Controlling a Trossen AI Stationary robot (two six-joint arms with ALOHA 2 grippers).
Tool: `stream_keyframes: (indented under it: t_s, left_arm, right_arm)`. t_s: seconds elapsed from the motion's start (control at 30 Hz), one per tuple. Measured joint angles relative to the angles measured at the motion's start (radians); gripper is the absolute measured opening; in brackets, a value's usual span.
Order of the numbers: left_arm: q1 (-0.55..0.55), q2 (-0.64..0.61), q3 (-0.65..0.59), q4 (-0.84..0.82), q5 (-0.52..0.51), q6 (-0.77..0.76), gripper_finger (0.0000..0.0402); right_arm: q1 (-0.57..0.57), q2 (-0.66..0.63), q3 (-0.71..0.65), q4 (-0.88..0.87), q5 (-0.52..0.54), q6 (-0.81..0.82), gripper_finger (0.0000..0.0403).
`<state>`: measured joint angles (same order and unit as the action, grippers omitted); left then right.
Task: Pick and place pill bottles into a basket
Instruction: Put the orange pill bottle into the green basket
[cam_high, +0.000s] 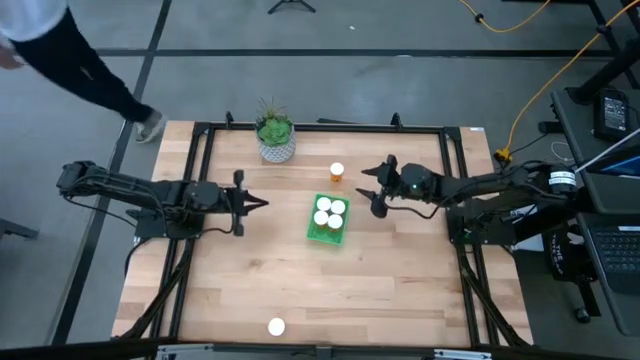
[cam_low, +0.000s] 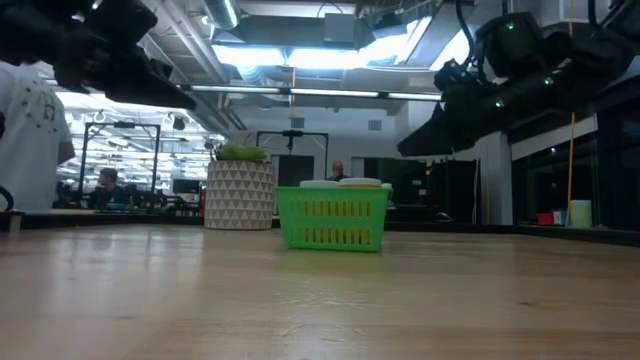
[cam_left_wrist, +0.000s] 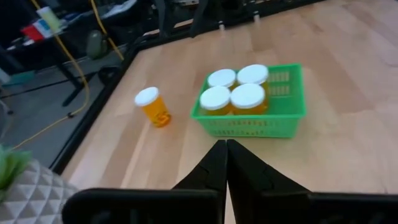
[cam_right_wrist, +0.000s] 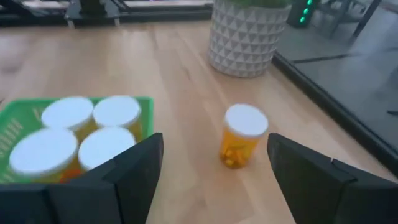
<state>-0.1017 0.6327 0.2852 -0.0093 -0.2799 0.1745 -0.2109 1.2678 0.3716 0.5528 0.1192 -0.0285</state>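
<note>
Now the right gripper (cam_high: 377, 190), jaws spread wide and empty, hangs just right of the basket (cam_high: 327, 234), with a loose bottle (cam_high: 337, 172) standing near the basket's 12 o'clock and framed between the fingers in the right wrist view. To take it cleanly, I judge the gripper should drop level, straddle the orange body below the cap, and keep clear of the pot (cam_high: 276, 146) at 10 o'clock. Four bottles already sit in the basket, another (cam_high: 276, 326) lies far off at 6 o'clock, and the left gripper (cam_high: 262, 204) waits clenched on nothing at 9 o'clock.
</note>
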Motion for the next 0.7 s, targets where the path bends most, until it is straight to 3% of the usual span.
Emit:
stream_keyframes:
  t_s: [0.27,0.37,0.5,0.7]
  left_arm:
    - [0.000,0.001,0.000,-0.004,-0.042,0.004,0.0004]
    - [0.000,0.001,0.000,-0.014,-0.044,0.011,0.0002]
    - [0.000,0.001,0.000,-0.014,-0.043,0.008,0.0005]
    - [0.000,0.001,0.000,-0.018,-0.048,-0.005,0.0002]
  right_arm:
    - [-0.095,0.052,0.029,-0.016,-0.072,-0.029,0.0291]
    - [-0.145,0.137,0.030,0.032,-0.075,-0.019,0.0291]
    - [-0.207,0.280,0.103,0.067,-0.202,-0.001,0.0291]
    - [-0.249,0.466,0.257,-0.061,-0.258,-0.035,0.0291]
